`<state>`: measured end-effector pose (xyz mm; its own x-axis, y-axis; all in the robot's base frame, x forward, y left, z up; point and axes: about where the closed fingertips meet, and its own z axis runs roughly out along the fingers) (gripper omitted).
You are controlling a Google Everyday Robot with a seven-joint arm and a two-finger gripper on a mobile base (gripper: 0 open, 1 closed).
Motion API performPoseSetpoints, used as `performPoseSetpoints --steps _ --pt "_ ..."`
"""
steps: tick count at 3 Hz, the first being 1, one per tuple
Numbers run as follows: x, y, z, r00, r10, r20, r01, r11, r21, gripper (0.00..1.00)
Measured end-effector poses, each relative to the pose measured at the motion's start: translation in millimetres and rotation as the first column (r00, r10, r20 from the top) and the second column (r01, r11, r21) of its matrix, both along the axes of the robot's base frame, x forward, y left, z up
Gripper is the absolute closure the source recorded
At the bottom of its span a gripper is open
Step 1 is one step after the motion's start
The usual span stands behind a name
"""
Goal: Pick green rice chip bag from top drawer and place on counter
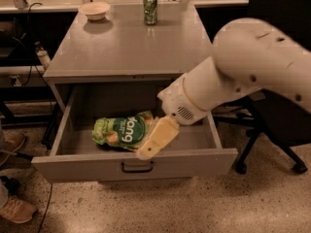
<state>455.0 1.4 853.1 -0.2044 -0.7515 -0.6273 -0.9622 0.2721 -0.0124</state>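
Note:
The green rice chip bag (120, 130) lies flat in the open top drawer (73, 166), left of centre on the drawer floor. My white arm reaches in from the right over the drawer. My gripper (151, 143), cream-coloured, points down and left, over the bag's right end and just behind the drawer's front panel. It hides the bag's right edge. Whether it touches the bag does not show. The grey counter (126, 47) is the cabinet top right behind the drawer.
A green soda can (150, 8) and a pale bowl (95, 9) stand at the counter's back edge. A black office chair (279, 130) stands to the right of the cabinet. A person's shoes (14, 208) and cables are on the floor at the left.

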Motion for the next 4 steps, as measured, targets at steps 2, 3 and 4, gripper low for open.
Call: performPoseSetpoints --steps 2,3,4 --pt "5 8 0 0.9998 0.0 0.021 0.0 1.0 0.008 0.0" --pt "33 17 -22 0.9967 0.005 0.08 -0.009 0.999 0.04 0.0" --pt "112 40 -43 0.9737 -0.052 0.222 0.026 0.992 0.12 0.0"
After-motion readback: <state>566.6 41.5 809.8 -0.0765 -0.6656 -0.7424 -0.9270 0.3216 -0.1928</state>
